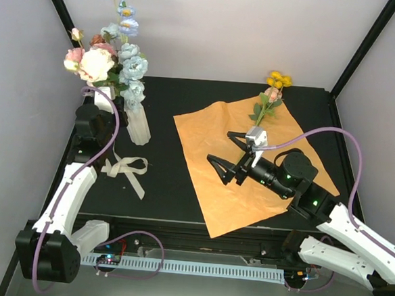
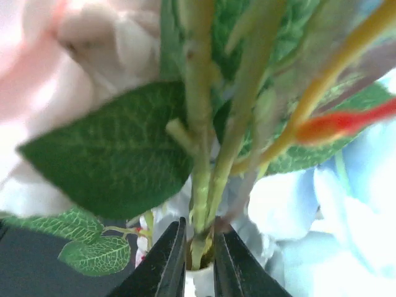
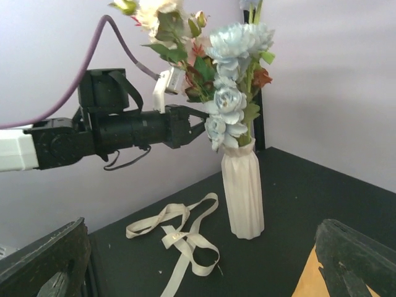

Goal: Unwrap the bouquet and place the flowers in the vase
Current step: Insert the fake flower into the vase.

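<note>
The ribbed off-white vase (image 1: 139, 125) (image 3: 242, 192) stands upright at the back left and holds the flowers (image 1: 119, 61) (image 3: 232, 93), pale-blue, cream and pink. My left gripper (image 1: 118, 103) (image 2: 200, 257) is shut on their green stems (image 2: 201, 204) just above the vase rim (image 2: 199, 283). The orange paper (image 1: 249, 179) lies spread flat on the right. Loose yellow and pink flowers rest on its far edge. Above the paper's middle, my right gripper (image 1: 225, 153) (image 3: 201, 229) is wide open and holds nothing.
A cream ribbon (image 1: 125, 167) (image 3: 179, 232) lies loose on the black table in front of the vase. Black frame posts (image 1: 364, 44) rise at the back corners, with grey walls close behind. A corner of the orange paper (image 3: 306, 281) shows in the right wrist view.
</note>
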`<state>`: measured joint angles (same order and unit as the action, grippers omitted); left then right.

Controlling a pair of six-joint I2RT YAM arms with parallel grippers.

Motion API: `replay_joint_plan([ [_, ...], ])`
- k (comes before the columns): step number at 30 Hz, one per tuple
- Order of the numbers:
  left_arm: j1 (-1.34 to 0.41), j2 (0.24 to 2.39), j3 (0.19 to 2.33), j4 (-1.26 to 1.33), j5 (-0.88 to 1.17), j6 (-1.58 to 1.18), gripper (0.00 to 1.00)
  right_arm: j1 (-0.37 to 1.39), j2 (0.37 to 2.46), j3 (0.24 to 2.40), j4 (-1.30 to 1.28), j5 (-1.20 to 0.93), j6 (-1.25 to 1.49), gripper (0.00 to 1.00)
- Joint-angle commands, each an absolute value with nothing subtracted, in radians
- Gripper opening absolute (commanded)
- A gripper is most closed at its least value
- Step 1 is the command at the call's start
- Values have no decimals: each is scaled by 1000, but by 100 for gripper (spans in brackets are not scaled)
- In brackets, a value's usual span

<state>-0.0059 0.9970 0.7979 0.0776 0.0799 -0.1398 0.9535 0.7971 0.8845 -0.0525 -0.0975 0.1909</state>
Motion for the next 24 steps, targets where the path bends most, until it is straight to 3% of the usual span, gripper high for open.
replay_joint_plan([
  [1, 0, 998, 868, -111, 73, -177, 18, 958, 811, 926, -110, -18, 238, 100],
  [11, 0, 913, 859, -253, 131, -260, 34, 952, 898, 1008, -294, 211, 267, 100],
  [24, -21, 761, 776, -304, 347, -367, 80, 823, 1053, 1012, -413, 326, 356, 100],
])
